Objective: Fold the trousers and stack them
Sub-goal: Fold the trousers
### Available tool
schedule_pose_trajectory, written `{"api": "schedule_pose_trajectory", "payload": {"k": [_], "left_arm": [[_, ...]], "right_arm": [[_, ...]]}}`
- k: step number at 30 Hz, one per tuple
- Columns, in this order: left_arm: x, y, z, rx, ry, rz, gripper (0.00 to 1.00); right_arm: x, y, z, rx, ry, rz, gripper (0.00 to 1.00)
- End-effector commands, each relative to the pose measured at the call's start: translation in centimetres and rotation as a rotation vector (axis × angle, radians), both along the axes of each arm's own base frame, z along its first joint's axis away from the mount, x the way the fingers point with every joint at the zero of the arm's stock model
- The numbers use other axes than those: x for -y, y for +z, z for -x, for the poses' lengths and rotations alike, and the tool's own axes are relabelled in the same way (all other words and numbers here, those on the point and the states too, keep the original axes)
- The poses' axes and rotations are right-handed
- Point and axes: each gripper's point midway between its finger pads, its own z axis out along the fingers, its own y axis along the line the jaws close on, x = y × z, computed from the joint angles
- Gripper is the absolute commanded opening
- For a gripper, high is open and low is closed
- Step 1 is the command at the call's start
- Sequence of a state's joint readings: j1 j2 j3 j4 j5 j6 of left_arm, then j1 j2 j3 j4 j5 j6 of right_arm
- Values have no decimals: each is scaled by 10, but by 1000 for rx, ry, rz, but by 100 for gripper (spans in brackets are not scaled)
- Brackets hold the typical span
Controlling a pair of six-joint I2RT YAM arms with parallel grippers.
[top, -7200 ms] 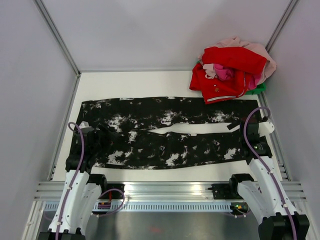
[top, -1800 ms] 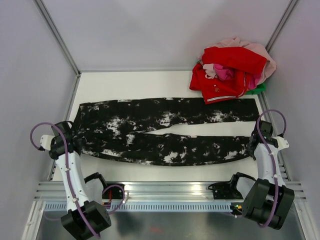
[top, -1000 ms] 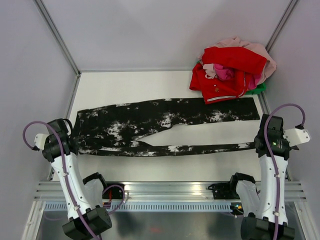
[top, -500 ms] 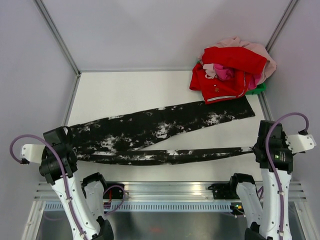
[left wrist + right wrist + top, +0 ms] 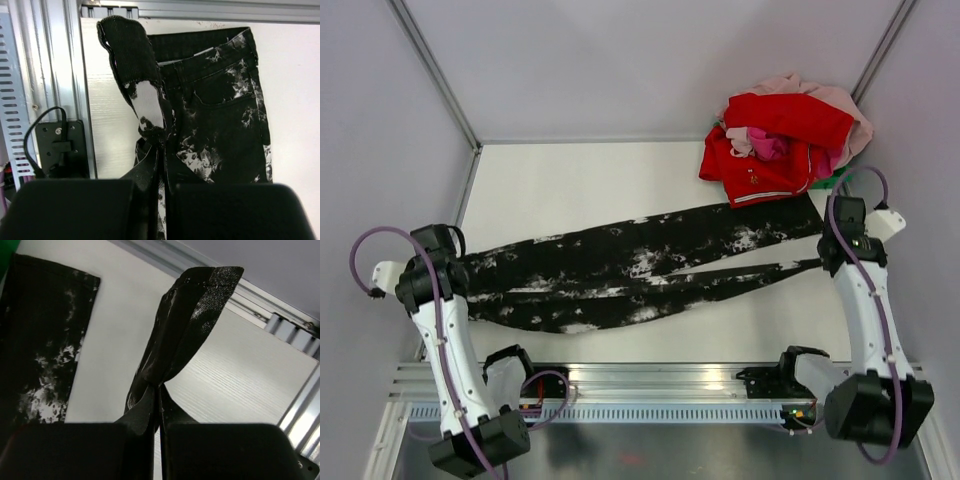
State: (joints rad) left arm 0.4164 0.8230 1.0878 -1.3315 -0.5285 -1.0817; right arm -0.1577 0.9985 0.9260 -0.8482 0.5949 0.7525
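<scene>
The trousers [image 5: 620, 275], black with white blotches, stretch across the table between my two grippers. At the left end, my left gripper [image 5: 460, 268] is shut on the waistband, a fold of which stands up above the fingers [image 5: 137, 70]. My right gripper [image 5: 825, 262] is shut on the hem of the near leg [image 5: 192, 310], held off the table. The far leg's end [image 5: 790, 218] lies flat on the table, also seen at the left of the right wrist view [image 5: 40, 340]. The near leg hangs slanted and crosses over the far leg near the middle.
A pile of red and pink clothes [image 5: 785, 135] sits in the far right corner on something green [image 5: 840, 178]. Grey walls enclose the white table [image 5: 580, 180] on three sides. An aluminium rail [image 5: 650, 385] runs along the near edge.
Both grippers have lifted the near edge of the trousers and moved apart toward the sides of the table. The near leg now overlaps the far one.
</scene>
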Motion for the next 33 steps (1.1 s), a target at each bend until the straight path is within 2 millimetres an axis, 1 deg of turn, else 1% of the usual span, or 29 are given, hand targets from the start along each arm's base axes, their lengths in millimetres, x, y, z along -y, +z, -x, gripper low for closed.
{"api": "schedule_pose_trajectory", "payload": {"k": [1, 2, 3, 4, 5, 6, 7, 8, 9, 10, 11, 13, 14, 15, 16, 17, 18, 19, 20, 21, 22, 25, 26, 27, 29, 30, 31, 32, 33], "left_arm": [[-21, 14, -30, 101, 82, -53, 2], [-23, 13, -33, 98, 93, -49, 2], [-26, 7, -37, 69, 105, -38, 2], [-29, 6, -40, 64, 128, -43, 2], [-32, 8, -43, 62, 143, -44, 2], [-36, 8, -44, 50, 164, -52, 2], [-39, 8, -49, 35, 188, -47, 2], [-42, 6, -51, 27, 202, -44, 2], [-44, 6, -55, 23, 213, -44, 2], [-47, 3, -60, 13, 229, -36, 2], [-47, 1, -64, 9, 233, -30, 2], [-49, -2, -70, 1, 242, -21, 2], [-51, -7, -74, -15, 242, -14, 2], [-51, -9, -75, -25, 243, -11, 2], [-53, -9, -76, -27, 250, -11, 2], [-52, -13, -76, -49, 251, -4, 2], [-53, -13, -76, -52, 254, -5, 2], [-53, -12, -76, -53, 253, -5, 2], [-53, -11, -75, -52, 254, -9, 2], [-55, -8, -73, -56, 259, -23, 2], [-56, -6, -72, -55, 262, -32, 2], [-60, 6, -66, -37, 280, -73, 2], [-62, 10, -65, -22, 285, -88, 2], [-62, 14, -66, -10, 287, -93, 2], [-62, 16, -66, 4, 298, -94, 2], [-62, 16, -66, 7, 303, -93, 2], [-62, 15, -66, 6, 306, -93, 2], [-63, 13, -65, 2, 312, -93, 2], [-63, 7, -63, -11, 328, -89, 2]], "right_arm": [[14, 50, -67, 160, 57, 77, 0], [14, 46, -76, 152, 67, 71, 0], [15, 30, -90, 101, 73, 56, 0], [17, 33, -101, 111, 64, 48, 0], [19, 28, -109, 92, 63, 42, 0], [22, 11, -119, 43, 60, 31, 0], [26, 15, -129, 49, 67, 30, 0], [29, 0, -139, 12, 69, 21, 0], [32, -3, -144, 6, 69, 19, 0], [35, 0, -154, 16, 75, 13, 0], [37, -12, -159, -15, 74, 7, 0], [40, -15, -171, -13, 78, 3, 0], [40, -25, -174, -37, 82, -4, 0], [41, -29, -178, -40, 85, -10, 0], [41, -29, -183, -37, 87, -12, 0], [41, -37, -183, -66, 89, -20, 0], [43, -33, -186, -62, 80, -14, 0], [44, -34, -186, -70, 73, -10, 0], [46, -31, -186, -64, 70, 1, 0], [50, -22, -183, -53, 57, 29, 0], [52, -22, -183, -57, 57, 41, 0], [59, 1, -185, -27, 71, 94, 0], [62, 10, -189, -23, 89, 114, 0], [63, 13, -191, -23, 96, 124, 0], [65, 9, -194, -55, 104, 129, 0], [67, 16, -198, -49, 105, 139, 0], [68, 7, -199, -74, 102, 137, 0], [70, 5, -199, -90, 99, 143, 0], [72, 3, -200, -95, 93, 148, 0]]}}
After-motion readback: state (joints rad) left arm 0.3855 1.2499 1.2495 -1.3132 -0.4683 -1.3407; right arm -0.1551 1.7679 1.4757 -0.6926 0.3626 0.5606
